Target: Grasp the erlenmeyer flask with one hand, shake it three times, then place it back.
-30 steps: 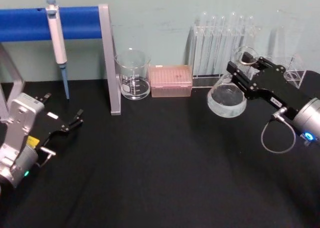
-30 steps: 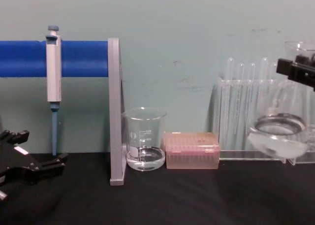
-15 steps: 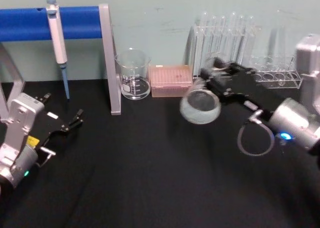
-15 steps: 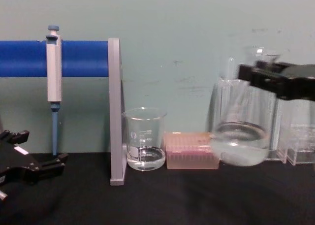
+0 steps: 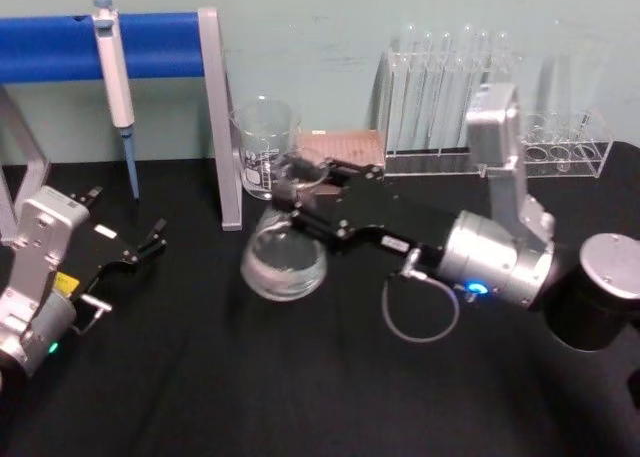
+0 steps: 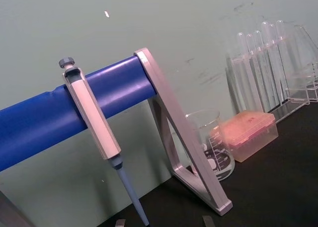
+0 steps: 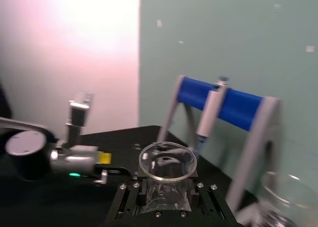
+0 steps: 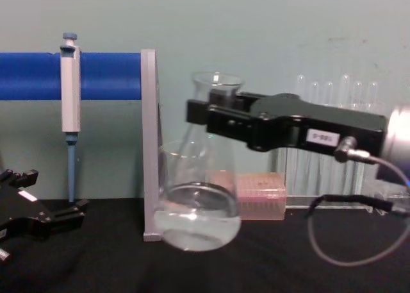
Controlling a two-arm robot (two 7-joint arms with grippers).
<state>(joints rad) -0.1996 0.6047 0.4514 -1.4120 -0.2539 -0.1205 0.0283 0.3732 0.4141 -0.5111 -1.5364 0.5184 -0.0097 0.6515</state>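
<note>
The erlenmeyer flask [image 5: 283,267], clear glass with a little liquid in its wide base, hangs just above the black table, in front of the beaker. My right gripper [image 5: 308,185], the hand, is shut on its neck, with the arm reaching in from the right. From the chest, the flask [image 8: 198,209] hangs roughly upright beside the grey stand post, and the right gripper [image 8: 216,110] clamps just below the flared rim. The flask's rim [image 7: 167,160] stands between the fingers in the right wrist view. My left gripper [image 5: 125,215] rests open at the table's left.
A glass beaker [image 5: 266,147] and a pink tip box [image 5: 345,147] stand right behind the flask. A test-tube rack [image 5: 450,87] lines the back right. A pipette [image 5: 115,67] hangs on the blue bar, whose grey post [image 5: 222,117] is just left of the flask.
My right gripper has swept the flask leftward, from in front of the test-tube rack to in front of the beaker and stand post. The left arm has not moved.
</note>
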